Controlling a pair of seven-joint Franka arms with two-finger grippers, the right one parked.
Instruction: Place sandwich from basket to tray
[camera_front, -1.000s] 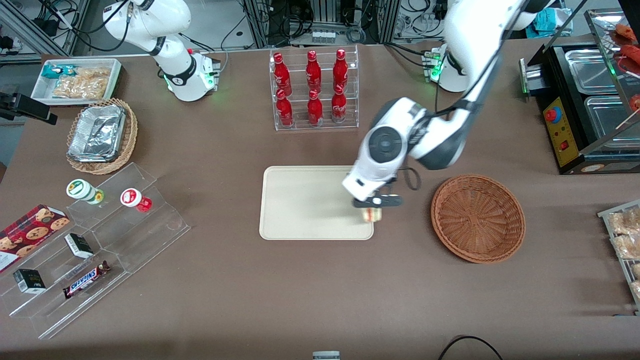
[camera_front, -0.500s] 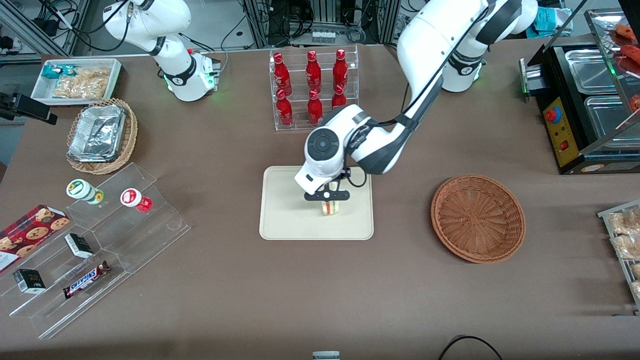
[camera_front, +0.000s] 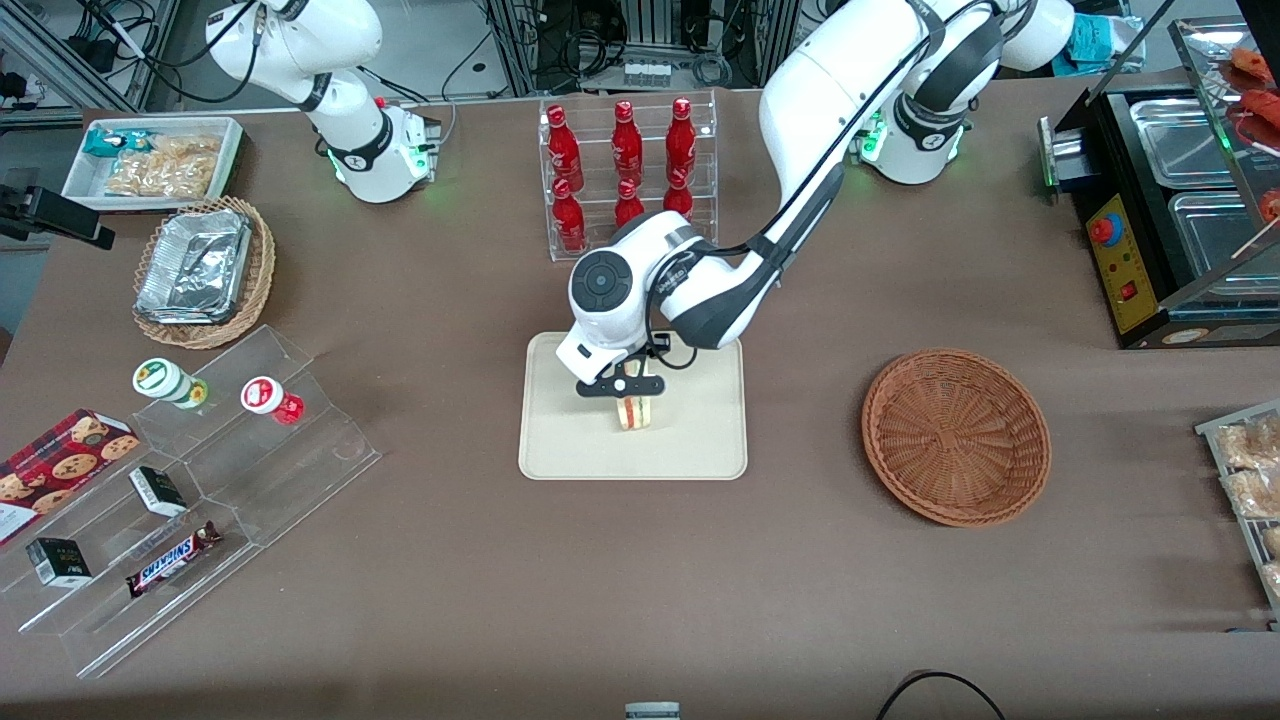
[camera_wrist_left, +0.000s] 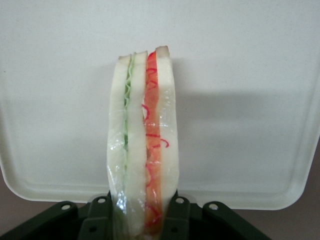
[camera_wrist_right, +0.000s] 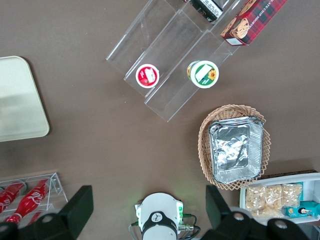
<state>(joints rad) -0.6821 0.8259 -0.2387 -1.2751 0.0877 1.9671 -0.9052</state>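
Observation:
My left gripper (camera_front: 632, 398) hangs over the middle of the cream tray (camera_front: 560, 440), shut on the sandwich (camera_front: 634, 413). The wrist view shows the sandwich (camera_wrist_left: 145, 140) edge-on, white bread with green and red filling, pinched between the two black fingers (camera_wrist_left: 176, 215) with the tray (camera_wrist_left: 240, 100) beneath it. Whether the sandwich touches the tray cannot be told. The reddish-brown wicker basket (camera_front: 955, 435) stands empty beside the tray, toward the working arm's end of the table.
A clear rack of red bottles (camera_front: 627, 175) stands farther from the camera than the tray. Toward the parked arm's end sit a clear stepped stand (camera_front: 190, 500) with snacks, a tan basket holding a foil container (camera_front: 200, 268) and a white bin (camera_front: 150, 160).
My gripper has carried the sandwich from the tray's edge nearest the basket to over the tray's middle, moving toward the parked arm's end.

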